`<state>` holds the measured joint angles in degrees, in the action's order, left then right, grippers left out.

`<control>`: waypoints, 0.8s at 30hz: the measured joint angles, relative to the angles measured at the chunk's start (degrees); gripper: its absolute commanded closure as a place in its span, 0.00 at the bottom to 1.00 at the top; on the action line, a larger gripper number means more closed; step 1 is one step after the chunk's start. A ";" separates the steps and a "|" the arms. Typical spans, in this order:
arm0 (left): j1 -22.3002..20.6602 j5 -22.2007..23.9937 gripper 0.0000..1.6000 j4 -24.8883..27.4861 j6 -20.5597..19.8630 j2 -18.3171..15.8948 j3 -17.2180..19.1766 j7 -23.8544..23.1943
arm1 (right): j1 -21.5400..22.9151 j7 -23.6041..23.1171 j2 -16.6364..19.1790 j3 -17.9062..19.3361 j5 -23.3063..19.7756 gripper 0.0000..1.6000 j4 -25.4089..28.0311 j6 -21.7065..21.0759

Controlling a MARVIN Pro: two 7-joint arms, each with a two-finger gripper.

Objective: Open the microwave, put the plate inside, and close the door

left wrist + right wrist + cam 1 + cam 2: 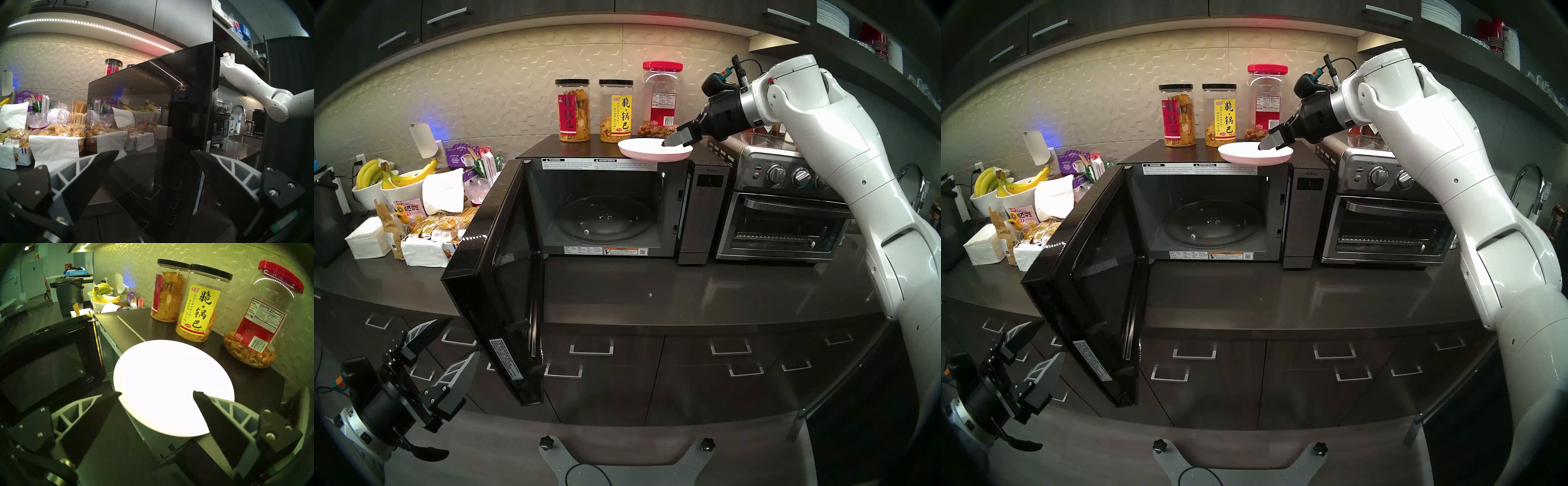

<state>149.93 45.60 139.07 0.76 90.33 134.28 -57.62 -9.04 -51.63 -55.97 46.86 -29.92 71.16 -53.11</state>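
The black microwave (704, 210) stands on the counter with its cavity open and the glass turntable (602, 220) bare. The door (497, 271) is swung wide to the left, out past the counter edge. The white plate (650, 149) lies on the microwave's top, overhanging the front edge. My right gripper (673, 144) is open at the plate's right rim, its fingers spread over the plate (169, 378) in the right wrist view. I cannot tell whether it touches the plate. My left gripper (460, 337) is open and empty, low and left of the door's free edge (149, 110).
Three snack jars (616, 112) stand on the microwave behind the plate. A steel toaster oven (782, 210) sits right of the microwave. Bowls of bananas (395, 176), snack packs and napkins crowd the counter to the left. Drawers (592, 349) run below the counter.
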 measured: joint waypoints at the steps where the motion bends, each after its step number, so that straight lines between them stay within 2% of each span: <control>1: -0.01 -0.01 0.00 0.00 -0.01 0.01 0.00 -0.01 | 0.23 -0.13 0.23 -0.47 -0.30 0.00 0.05 0.12; 15: -0.14 -0.07 0.00 0.00 -0.13 0.13 0.04 -0.10 | 3.28 -2.39 2.85 -6.29 -3.38 0.00 -0.08 2.36; 24: -0.23 -0.14 0.00 0.00 -0.20 0.22 0.07 -0.18 | 5.83 -4.55 3.70 -10.27 -4.71 0.00 -2.19 4.50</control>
<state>149.70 45.46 139.07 0.56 90.55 134.35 -57.80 -3.21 -56.18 -52.26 36.59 -34.63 68.97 -48.61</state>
